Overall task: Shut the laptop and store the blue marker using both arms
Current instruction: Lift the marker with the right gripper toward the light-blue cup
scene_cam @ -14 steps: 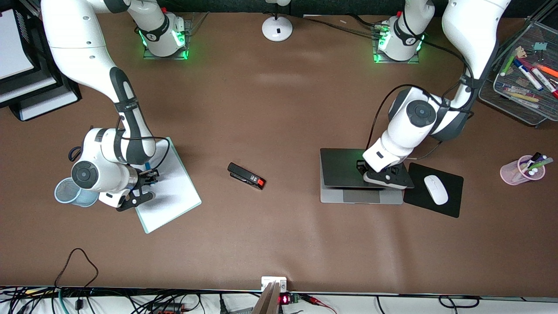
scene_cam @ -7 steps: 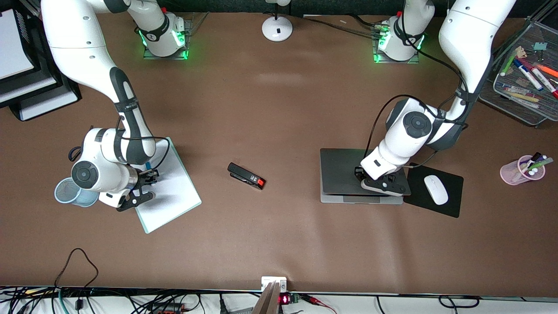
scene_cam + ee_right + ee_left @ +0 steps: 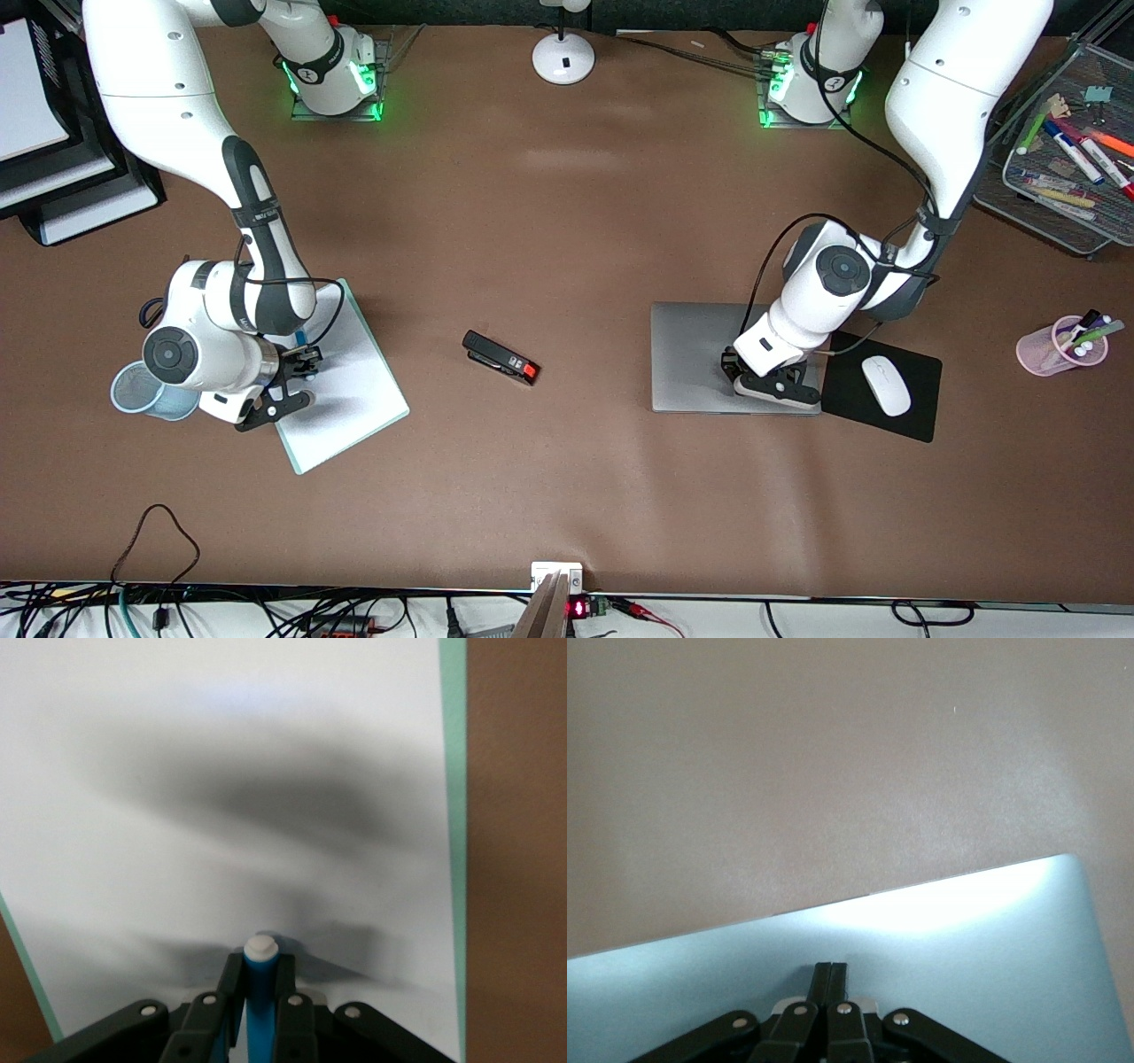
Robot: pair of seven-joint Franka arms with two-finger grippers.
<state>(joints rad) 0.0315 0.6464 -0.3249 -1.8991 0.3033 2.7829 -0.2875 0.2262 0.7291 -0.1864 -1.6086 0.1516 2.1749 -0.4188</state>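
Note:
The silver-grey laptop (image 3: 700, 354) lies shut and flat on the table beside the black mouse pad. My left gripper (image 3: 740, 370) is shut and empty, its fingertips (image 3: 831, 979) down on the laptop's lid (image 3: 966, 948) near the edge closest to the front camera. My right gripper (image 3: 301, 354) is shut on the blue marker (image 3: 260, 992), whose whitish end pokes out between the fingers, just above the white clipboard (image 3: 350, 390). A bit of the marker (image 3: 300, 338) shows in the front view.
A light-blue mesh cup (image 3: 142, 390) stands beside the clipboard toward the right arm's end. A black stapler (image 3: 500, 357) lies mid-table. A white mouse (image 3: 886, 385) sits on the mouse pad (image 3: 912, 416). A pink pen cup (image 3: 1059, 347) and a wire tray (image 3: 1063, 213) stand at the left arm's end.
My left gripper pushed the laptop's lid down until it lay flat and shut. The right arm has not moved.

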